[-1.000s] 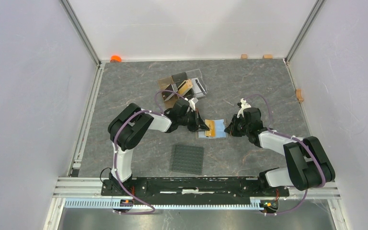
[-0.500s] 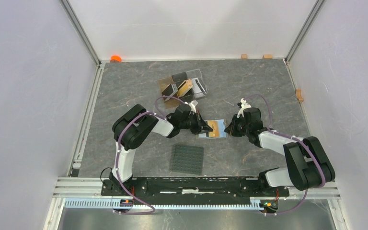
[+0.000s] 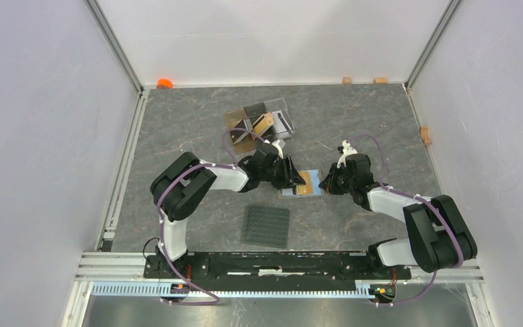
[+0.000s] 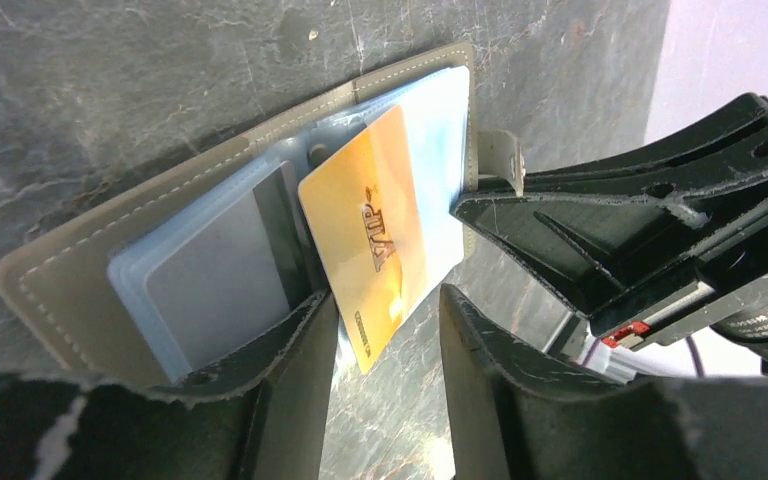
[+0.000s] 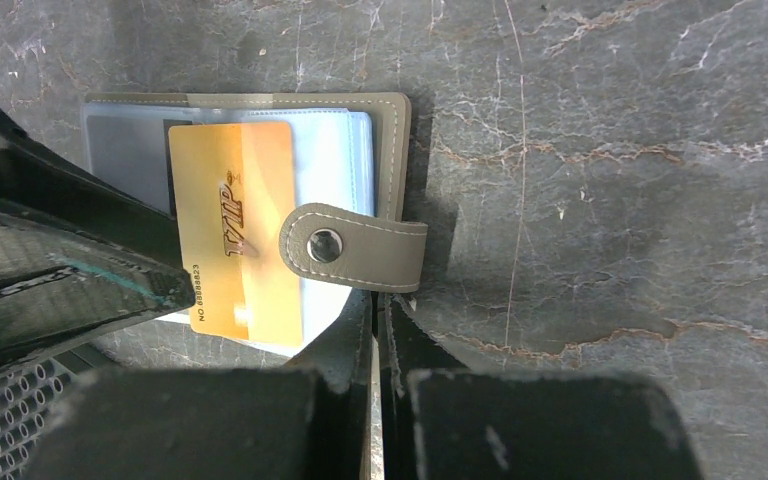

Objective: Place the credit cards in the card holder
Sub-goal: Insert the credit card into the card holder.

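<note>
The gold card (image 4: 380,235) reads "VIP" in slanted letters, with a line of small print starting "NO 888" along one long edge. It lies partly tucked into a clear bluish pocket of the card holder (image 4: 60,270), which is spread open near the middle of the counter (image 5: 610,200). The left claw (image 4: 385,300) is parted, its fingers either side of the card's free end. The right claw (image 5: 378,305) is closed, its tips at the snap tab (image 5: 355,245). The counter is dark grey, marble-veined stone. White walls (image 3: 41,136) enclose it. A studded mat (image 3: 267,226) lies toward the near edge.
</note>
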Motion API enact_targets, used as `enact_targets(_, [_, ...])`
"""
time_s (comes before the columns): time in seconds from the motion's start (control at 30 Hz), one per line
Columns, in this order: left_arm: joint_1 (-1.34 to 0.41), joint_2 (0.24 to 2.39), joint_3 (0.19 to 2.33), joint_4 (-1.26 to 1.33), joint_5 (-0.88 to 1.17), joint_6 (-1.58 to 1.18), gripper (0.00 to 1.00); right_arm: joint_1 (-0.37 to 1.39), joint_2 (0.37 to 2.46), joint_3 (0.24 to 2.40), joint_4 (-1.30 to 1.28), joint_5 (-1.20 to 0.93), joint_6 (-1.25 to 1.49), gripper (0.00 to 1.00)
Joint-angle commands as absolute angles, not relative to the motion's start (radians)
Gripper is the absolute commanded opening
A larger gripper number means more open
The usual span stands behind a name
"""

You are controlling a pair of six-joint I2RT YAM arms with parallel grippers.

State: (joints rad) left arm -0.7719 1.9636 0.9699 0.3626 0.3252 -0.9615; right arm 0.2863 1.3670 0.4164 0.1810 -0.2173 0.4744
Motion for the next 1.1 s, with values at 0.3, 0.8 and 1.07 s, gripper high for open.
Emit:
enact_targets(0.3, [-0.769,1.951,0.989,0.070,0.225,-0.796,0.51,0.293,1.410,0.384,0.052,-0.151,0.440,0.00])
enact_targets(0.8, [-0.800,2.061,1.130,0.170,0.321,-0.828,0.48,0.293,1.422,0.383,0.061,-0.163,0.433,0.00])
enact_targets(1.07, [-0.813,2.005,1.112,0.193,0.333,-0.822,0.51,0.293,1.377,0.391,0.057,-0.177,0.439,0.00])
